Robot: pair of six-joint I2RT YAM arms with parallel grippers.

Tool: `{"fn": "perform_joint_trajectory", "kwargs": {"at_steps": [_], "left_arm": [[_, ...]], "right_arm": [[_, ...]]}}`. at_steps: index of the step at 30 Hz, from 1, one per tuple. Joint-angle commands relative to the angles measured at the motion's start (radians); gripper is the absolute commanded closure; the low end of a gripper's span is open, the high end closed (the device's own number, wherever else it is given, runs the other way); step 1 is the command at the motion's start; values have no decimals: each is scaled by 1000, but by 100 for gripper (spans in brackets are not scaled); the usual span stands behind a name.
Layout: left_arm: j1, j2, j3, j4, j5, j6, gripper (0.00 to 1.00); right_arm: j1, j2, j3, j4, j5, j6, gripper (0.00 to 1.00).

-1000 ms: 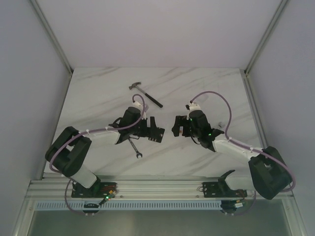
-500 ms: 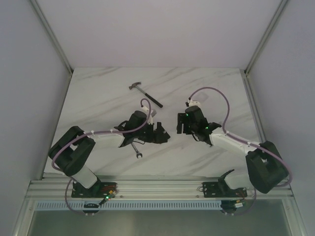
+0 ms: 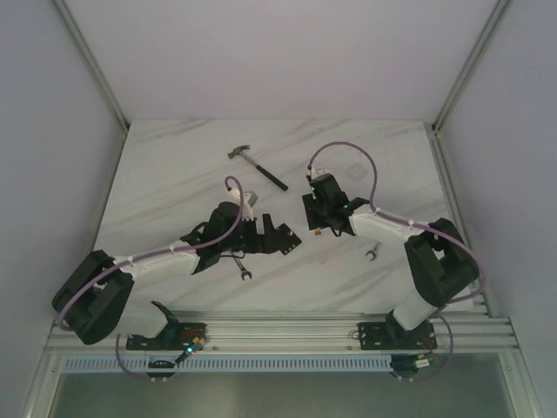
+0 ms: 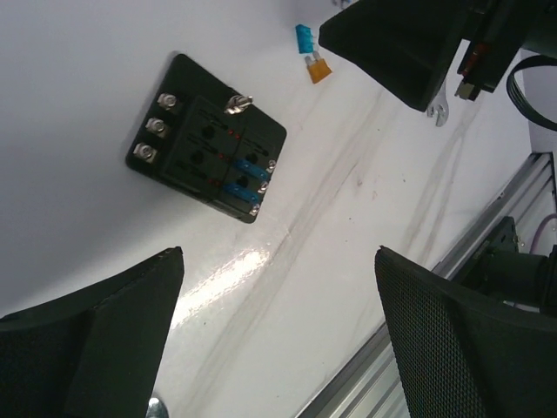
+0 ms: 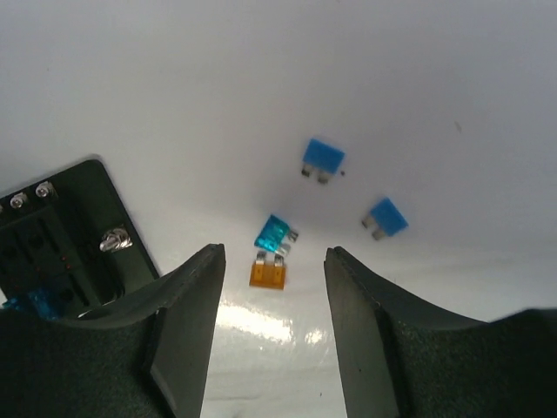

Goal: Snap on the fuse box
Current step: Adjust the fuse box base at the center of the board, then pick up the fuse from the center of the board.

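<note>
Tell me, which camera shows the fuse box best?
Left wrist view: the whole fuse box shows, with its screws and blue fuses. The right wrist view catches only one corner. From above it is small and dark, but can be picked out.

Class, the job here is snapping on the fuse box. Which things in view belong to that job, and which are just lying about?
Job: fuse box; probably the loose blue fuses and orange fuse beside it, since blue ones already sit in the box.
Lying about: hammer; wrench; smaller wrench.
</note>
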Motion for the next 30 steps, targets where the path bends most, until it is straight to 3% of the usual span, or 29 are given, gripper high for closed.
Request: {"fn": "perform_joint_trajectory", "kwargs": {"at_steps": [1, 13, 21, 30], "left_arm": [[12, -45, -37, -34, -60, -22, 0], [27, -115, -83, -69, -86, -28, 0], [26, -112, -84, -70, -81, -25, 0], [26, -103, -85, -71, -76, -30, 0]], "right_arm": [[3, 74, 77, -44, -55, -166, 46], [-21, 214, 165, -120, -196, -231, 50], [-23, 203, 162, -241, -232, -234, 51], [-21, 185, 184, -247, -224, -251, 52]]}}
